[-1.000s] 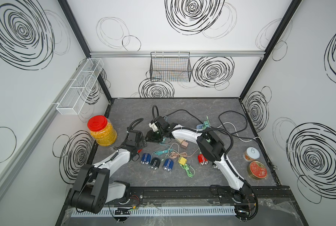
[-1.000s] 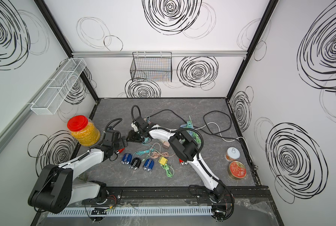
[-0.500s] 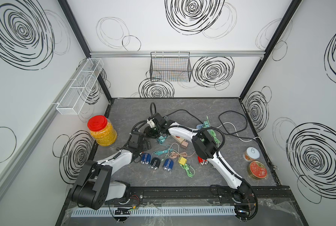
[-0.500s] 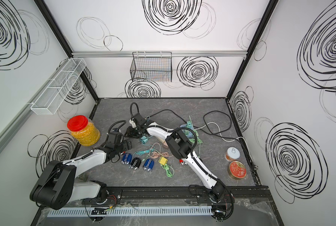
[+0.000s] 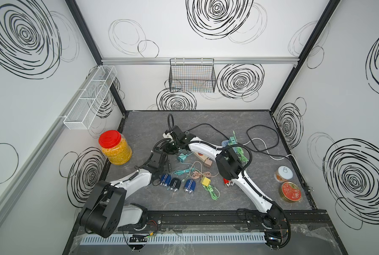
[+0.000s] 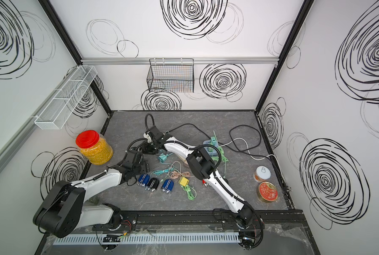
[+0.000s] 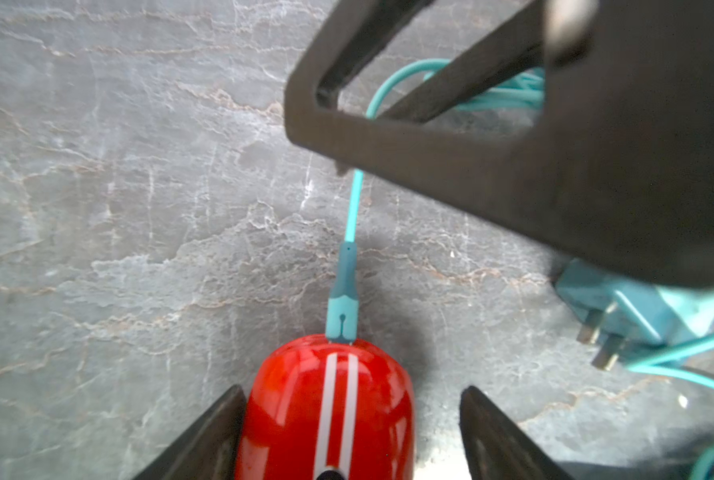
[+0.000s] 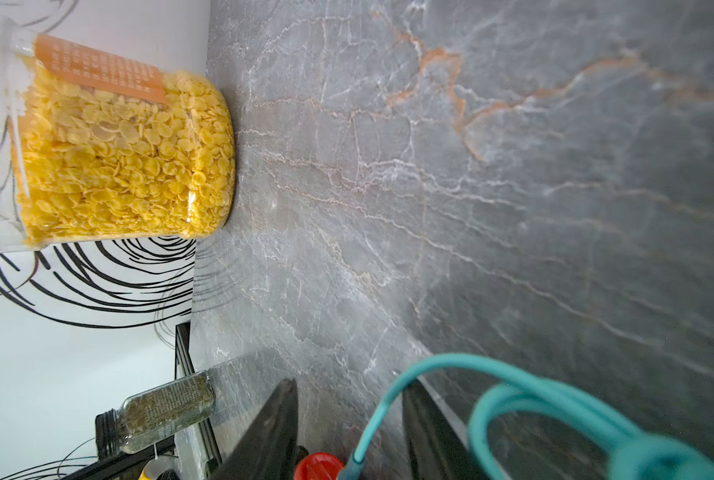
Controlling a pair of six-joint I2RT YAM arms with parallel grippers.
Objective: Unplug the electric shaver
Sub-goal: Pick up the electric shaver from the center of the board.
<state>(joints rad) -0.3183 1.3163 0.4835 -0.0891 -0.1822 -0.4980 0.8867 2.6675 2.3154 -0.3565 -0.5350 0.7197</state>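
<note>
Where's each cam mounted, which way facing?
Top views: above front edge, looking down at table; left arm, right arm whole.
Right wrist: on right arm, facing along table toward cereal jar; right gripper fingers show.
Left wrist: on left arm, facing red shaver between left gripper tips; right gripper intrudes.
Shared: wrist views both show shaver, teal cable.

We look down from high above the front edge of the grey counter (image 5: 239, 119) in both top views, taking in all of it, facing the back wall. Our left wrist view hangs close over the red shaver (image 7: 326, 407). The right wrist view, low, faces the cereal jar (image 8: 126, 158) at the left edge — both share the teal cable (image 7: 353, 208).
</note>
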